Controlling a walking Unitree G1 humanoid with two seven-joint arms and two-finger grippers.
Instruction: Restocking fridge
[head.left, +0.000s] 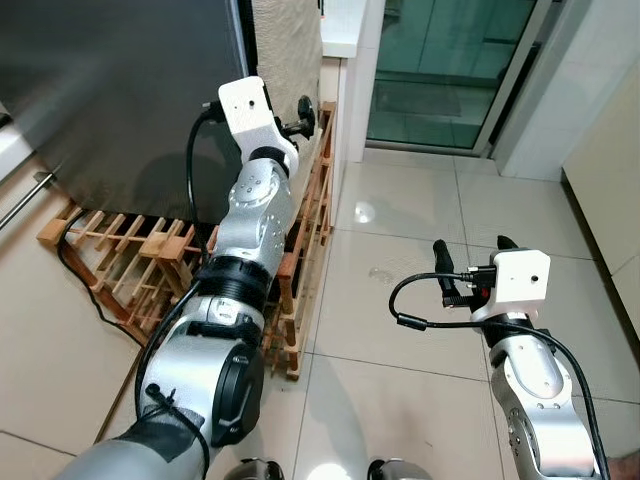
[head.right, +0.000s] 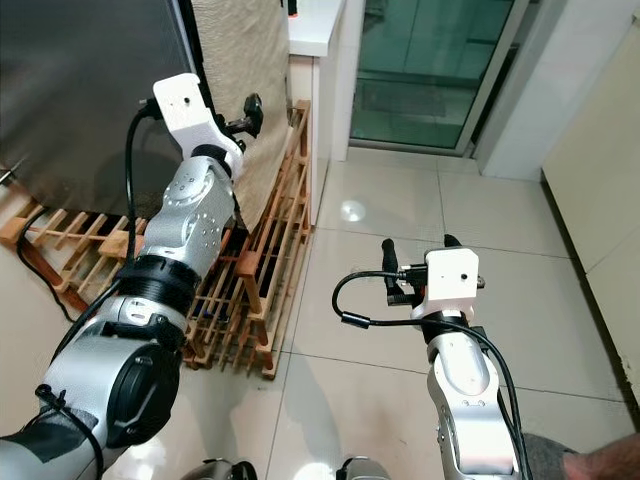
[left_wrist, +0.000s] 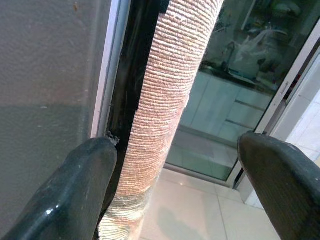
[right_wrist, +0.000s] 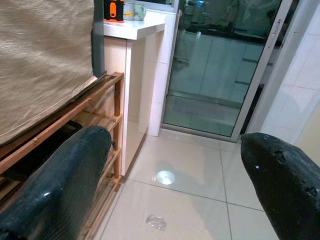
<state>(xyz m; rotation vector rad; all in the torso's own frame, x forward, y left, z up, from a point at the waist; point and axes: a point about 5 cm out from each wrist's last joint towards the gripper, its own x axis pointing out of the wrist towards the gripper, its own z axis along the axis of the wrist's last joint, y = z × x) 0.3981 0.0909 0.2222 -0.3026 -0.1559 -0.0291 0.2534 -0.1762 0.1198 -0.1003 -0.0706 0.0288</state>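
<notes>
The fridge (head.left: 120, 90) is a tall dark grey box at the left, its side draped in a woven beige cover (head.left: 285, 50). My left gripper (head.left: 301, 119) is raised at the fridge's front corner and is open. In the left wrist view the cover's rolled edge (left_wrist: 165, 100) and a black gap (left_wrist: 135, 60) beside the grey door stand between the two fingers (left_wrist: 75, 185), without being clamped. My right gripper (head.left: 472, 248) hovers open over the floor tiles at the right, with nothing between its fingers.
The fridge stands on a wooden slatted rack (head.left: 130, 250) with a black cable (head.left: 85, 285) running beside it. Behind are a white counter (right_wrist: 135, 27) with an orange item (right_wrist: 113, 10) and a glass sliding door (head.left: 440, 70). Light tiles (head.left: 400, 230) spread to the right.
</notes>
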